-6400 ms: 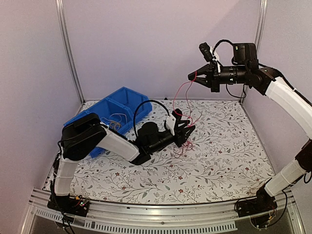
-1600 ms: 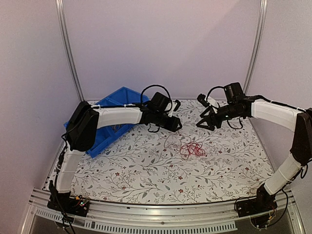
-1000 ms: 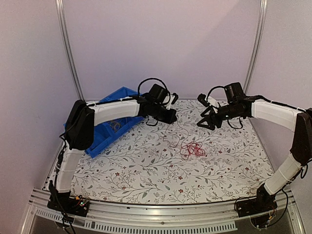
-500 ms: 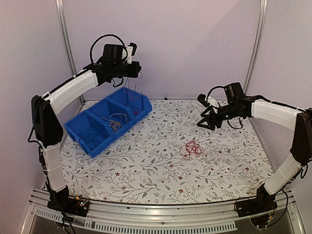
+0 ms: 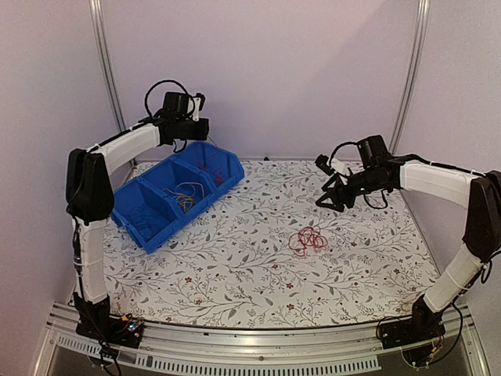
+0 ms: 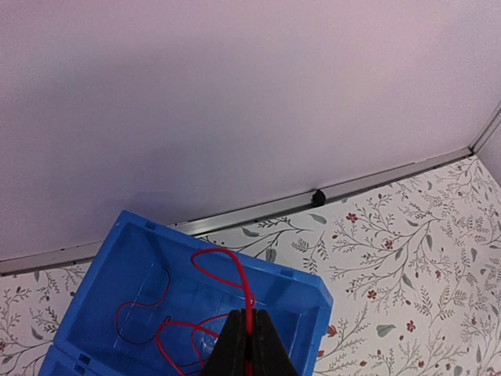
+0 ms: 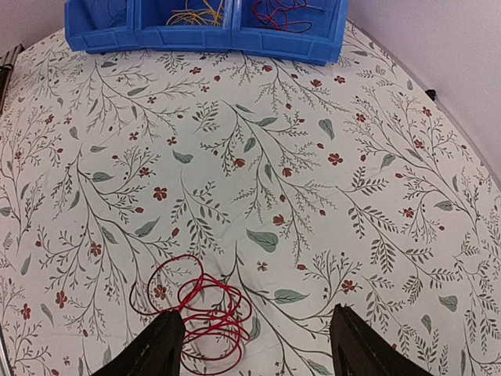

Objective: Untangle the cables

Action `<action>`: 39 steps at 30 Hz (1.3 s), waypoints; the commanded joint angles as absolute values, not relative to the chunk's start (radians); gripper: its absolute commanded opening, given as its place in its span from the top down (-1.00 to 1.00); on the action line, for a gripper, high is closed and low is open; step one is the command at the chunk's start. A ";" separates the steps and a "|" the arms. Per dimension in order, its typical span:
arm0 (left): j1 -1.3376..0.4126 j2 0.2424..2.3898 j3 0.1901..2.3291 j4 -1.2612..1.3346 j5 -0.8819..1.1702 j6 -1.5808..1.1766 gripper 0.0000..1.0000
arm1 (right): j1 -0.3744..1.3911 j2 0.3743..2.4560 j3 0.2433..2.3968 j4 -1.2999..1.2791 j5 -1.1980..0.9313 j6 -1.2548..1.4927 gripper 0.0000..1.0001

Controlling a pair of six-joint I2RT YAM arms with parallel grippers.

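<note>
My left gripper [image 5: 200, 127] hangs high over the far compartment of the blue bin [image 5: 172, 229], shut on a red cable [image 6: 247, 301]. That cable's loops trail down onto the compartment floor. A second red cable bundle [image 5: 308, 237] lies loose on the flowered table, right of centre. My right gripper [image 5: 326, 202] hovers open just behind it; in the right wrist view the bundle [image 7: 200, 313] lies by the left finger [image 7: 164, 345], not gripped. An orange-yellow cable [image 5: 184, 196] rests in the bin's middle compartment, and a dark one [image 5: 141, 215] in the nearest.
The blue bin [image 6: 305, 290] stands diagonally at the table's back left, close to the rear wall and the left frame post [image 5: 109, 86]. A metal rail [image 5: 235, 337] runs along the near edge by both arm bases.
My left arm carried a red cable from the table's middle up over the bin, and has sunk slightly toward it since half a second ago. Earlier, the right arm came down and opened its gripper.
</note>
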State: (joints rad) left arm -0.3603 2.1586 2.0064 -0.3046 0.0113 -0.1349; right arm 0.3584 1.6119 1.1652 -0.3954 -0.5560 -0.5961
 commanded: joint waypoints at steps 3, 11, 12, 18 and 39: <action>-0.345 2.187 2.009 -0.250 0.003 -0.147 1.00 | 0.356 1.630 1.155 -0.391 -0.551 -0.606 -0.35; -0.317 2.245 2.002 -0.307 -0.038 -0.193 0.68 | 0.356 1.631 1.153 -0.396 -0.555 -0.611 -0.35; -0.317 2.234 1.993 -0.307 -0.048 -0.209 0.54 | 0.356 1.632 1.153 -0.396 -0.555 -0.611 -0.35; -0.345 2.046 1.820 -0.197 -0.098 -0.249 0.19 | 0.356 1.655 1.158 -0.401 -0.545 -0.616 -0.36; -0.888 2.046 1.333 0.176 0.207 -0.188 0.06 | 0.371 1.890 1.198 -0.486 -0.426 -0.734 -0.21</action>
